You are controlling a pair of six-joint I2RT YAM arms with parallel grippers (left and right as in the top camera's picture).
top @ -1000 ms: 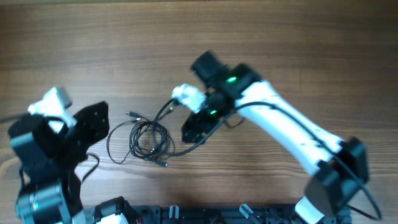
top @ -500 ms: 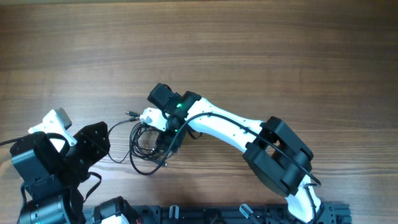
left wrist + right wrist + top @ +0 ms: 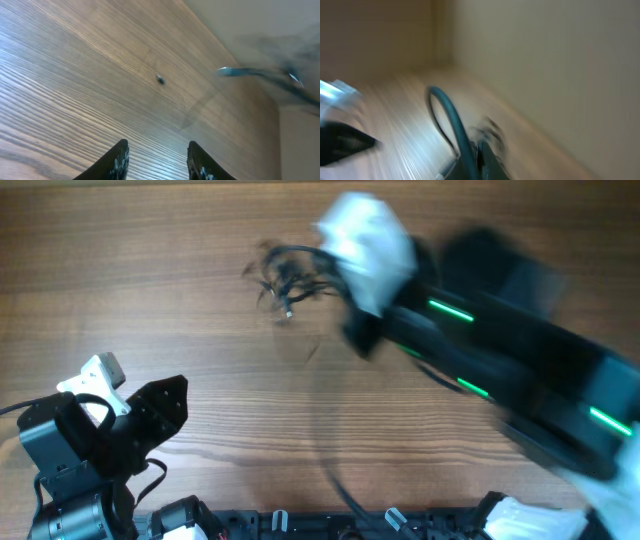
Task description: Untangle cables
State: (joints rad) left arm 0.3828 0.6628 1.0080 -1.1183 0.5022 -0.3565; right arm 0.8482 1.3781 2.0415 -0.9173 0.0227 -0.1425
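The cables (image 3: 285, 275) are a small tangle of thin black wire, blurred and lifted, near the top of the overhead view. My right gripper (image 3: 328, 265) is streaked with motion right beside the tangle. In the right wrist view its jaws (image 3: 479, 160) are pressed together on a thin strand, and the blurred cables (image 3: 492, 132) hang just beyond them. A thicker teal-black lead (image 3: 447, 117) arches in front. My left gripper (image 3: 165, 405) sits at the lower left, far from the tangle. Its dark fingertips (image 3: 120, 159) stand apart over bare wood, nothing between them (image 3: 157, 162).
The wooden table (image 3: 150, 270) fills the overhead view. A black rail (image 3: 300, 525) with the arm bases runs along the front edge. The blurred right arm (image 3: 520, 380) sweeps across the right half. A small dark speck (image 3: 160, 79) lies on the wood ahead of the left gripper.
My right gripper closed on the tangle at the table's middle left and swung it up and toward the far side. The left gripper's fingers parted slightly; its arm barely moved.
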